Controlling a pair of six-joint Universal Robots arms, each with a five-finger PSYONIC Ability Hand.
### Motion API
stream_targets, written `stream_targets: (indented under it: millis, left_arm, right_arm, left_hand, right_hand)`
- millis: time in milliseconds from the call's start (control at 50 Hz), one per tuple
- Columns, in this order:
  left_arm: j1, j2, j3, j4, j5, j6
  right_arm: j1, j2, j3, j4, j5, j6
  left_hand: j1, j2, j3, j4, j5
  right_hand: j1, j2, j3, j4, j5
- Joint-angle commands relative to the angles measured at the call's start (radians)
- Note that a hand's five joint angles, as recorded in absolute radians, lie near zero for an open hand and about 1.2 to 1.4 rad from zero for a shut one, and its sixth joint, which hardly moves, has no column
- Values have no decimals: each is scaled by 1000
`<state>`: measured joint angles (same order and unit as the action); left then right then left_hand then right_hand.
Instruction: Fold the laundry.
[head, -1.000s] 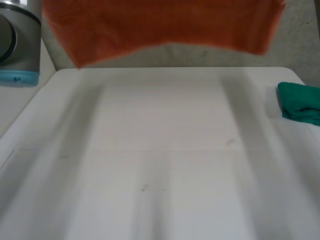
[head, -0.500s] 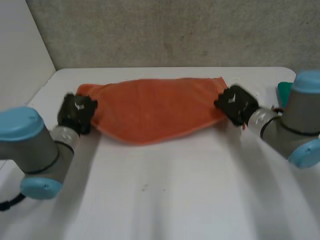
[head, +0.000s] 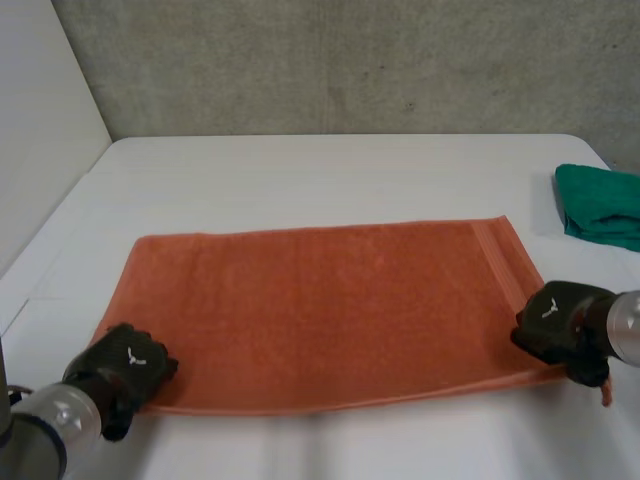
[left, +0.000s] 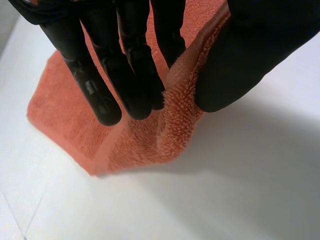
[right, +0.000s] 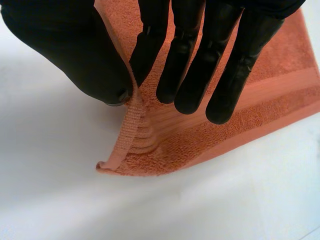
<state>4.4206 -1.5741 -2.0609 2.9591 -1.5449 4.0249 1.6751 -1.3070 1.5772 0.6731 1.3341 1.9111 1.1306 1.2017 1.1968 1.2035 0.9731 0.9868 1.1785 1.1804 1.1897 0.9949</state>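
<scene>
Towel (head: 320, 310): laid flat on table (head: 300, 170). Near corners pinched between thumb and fingers: left hand (head: 125, 365) at left, right hand (head: 555, 325) at right. Risk: shallow pinches may be lost on lifting, and the fold skewed.

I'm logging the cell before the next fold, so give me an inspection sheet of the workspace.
Surface: white table, both cloths lying on it.
Job's things: orange towel spread flat, its near corners lifted a little; green cloth bunched at the table's right edge, apart from the towel.
Clutter: nothing seen.
Hands: left hand pinches the towel's near left corner; right hand pinches its near right corner.
Cables: nothing seen.
Surroundings: grey wall behind the table.
</scene>
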Motion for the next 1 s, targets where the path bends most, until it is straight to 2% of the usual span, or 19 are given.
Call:
stream_targets:
  millis: [20,40,80,120,180,240,360,560,580,620,640,660,680,780,840,860,920,1000]
  left_arm:
    - [-17,-46,41,168,-6,75]
    - [-17,-99,80,243,-12,74]
    - [-20,-164,132,309,-14,68]
    - [-32,-255,216,383,-17,65]
    - [-49,-354,310,435,-23,57]
    - [-66,-474,444,465,-67,42]
    - [-69,-651,669,474,-159,-27]
    - [-83,-839,912,477,-192,-63]
    - [-86,-854,938,475,-196,-66]
    - [-92,-866,952,471,-202,-63]
    - [-96,-870,953,471,-204,-60]
    - [-105,-870,955,466,-204,-61]
    - [-115,-873,955,465,-204,-64]
    - [-152,-827,907,466,-208,-82]
    - [-152,-721,835,465,-205,-130]
    - [-152,-668,790,469,-202,-168]
    - [-156,-595,722,475,-196,-236]
    - [-156,-472,604,482,-184,-363]
  right_arm:
    - [11,29,-2,-91,2,-3]
    - [20,84,-44,-148,8,26]
    - [34,141,-100,-208,28,63]
    - [76,211,-182,-289,80,115]
    - [138,264,-261,-368,134,140]
    - [181,357,-367,-480,180,144]
    - [196,526,-535,-664,181,144]
    - [207,739,-741,-823,152,141]
    - [209,764,-769,-839,155,157]
    - [210,773,-780,-853,158,154]
    - [212,775,-783,-856,166,152]
    - [210,773,-783,-850,169,160]
    - [213,766,-775,-850,171,167]
    - [209,643,-662,-834,189,328]
    - [198,465,-539,-823,175,494]
    - [190,389,-483,-813,157,569]
    - [164,295,-407,-762,108,652]
    - [54,230,-309,-559,-21,703]
  left_hand:
    - [266,195,199,193,249]
    - [266,195,199,193,249]
    - [266,195,199,193,249]
    - [266,195,199,193,249]
    - [266,195,199,193,249]
    - [266,195,199,193,249]
    - [266,195,199,193,249]
    - [266,195,199,193,249]
    - [65,-6,-1,-7,49]
    - [-827,-898,-893,-900,-844]
    - [-956,-1027,-1022,-1029,-973]
    - [-869,-940,-935,-942,-886]
    - [-956,-1027,-1022,-1029,-973]
    - [-956,-1027,-1022,-1029,-973]
    - [-956,-1027,-1022,-1029,-973]
    - [-956,-1027,-1022,-1029,-973]
    - [-956,-1027,-1022,-1029,-973]
    - [-956,-1027,-1022,-1029,-973]
  right_hand:
    - [409,218,216,207,227]
    - [409,218,216,207,227]
    - [409,218,216,207,227]
    - [409,218,216,207,227]
    - [409,218,216,207,227]
    - [409,218,216,207,227]
    - [409,218,216,207,227]
    - [409,218,216,207,227]
    - [409,218,216,207,227]
    - [-340,-532,-534,-543,-523]
    - [-655,-847,-849,-858,-838]
    - [-812,-1004,-1006,-1015,-995]
    - [-812,-1004,-1006,-1015,-995]
    - [-812,-1004,-1006,-1015,-995]
    - [-812,-1004,-1006,-1015,-995]
    - [-812,-1004,-1006,-1015,-995]
    - [-812,-1004,-1006,-1015,-995]
    - [-812,-1004,-1006,-1015,-995]
